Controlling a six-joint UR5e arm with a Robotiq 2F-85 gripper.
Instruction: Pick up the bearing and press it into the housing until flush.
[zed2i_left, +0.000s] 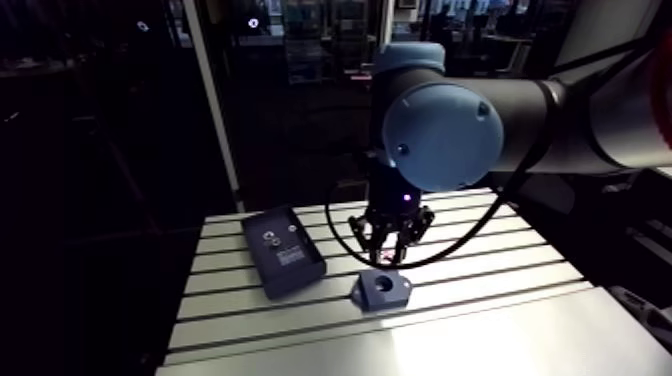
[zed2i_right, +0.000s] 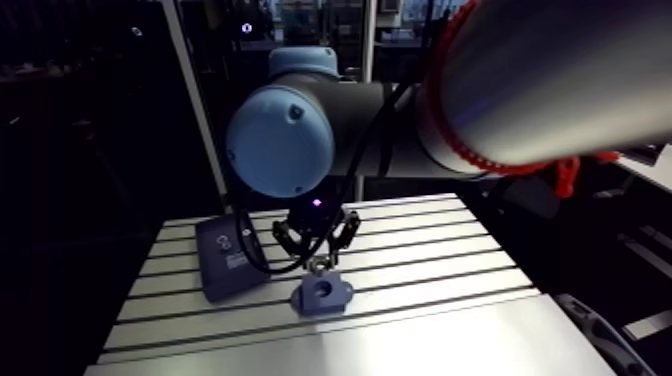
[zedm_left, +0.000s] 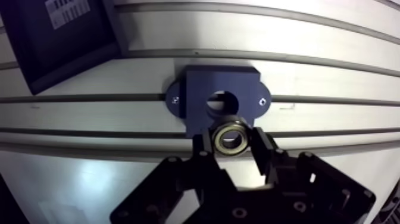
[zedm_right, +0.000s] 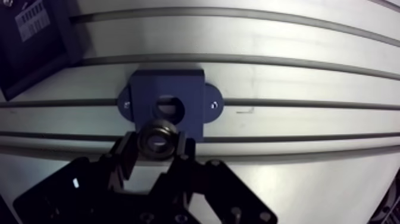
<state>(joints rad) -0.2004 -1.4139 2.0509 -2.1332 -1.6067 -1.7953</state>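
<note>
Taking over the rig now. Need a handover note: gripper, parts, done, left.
Gripper: jaws shut on the bearing.
Housing sits on the slotted table with its bore empty. The bearing is held close to the bore, not in it.
Done: bearing picked up.
Left: centre the bearing over the bore, then press it in until flush.

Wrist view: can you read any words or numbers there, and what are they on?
White label on the dark box: it has print, but too blurred to read.
Housing: no writing shows.
Bearing: no writing shows.
</note>
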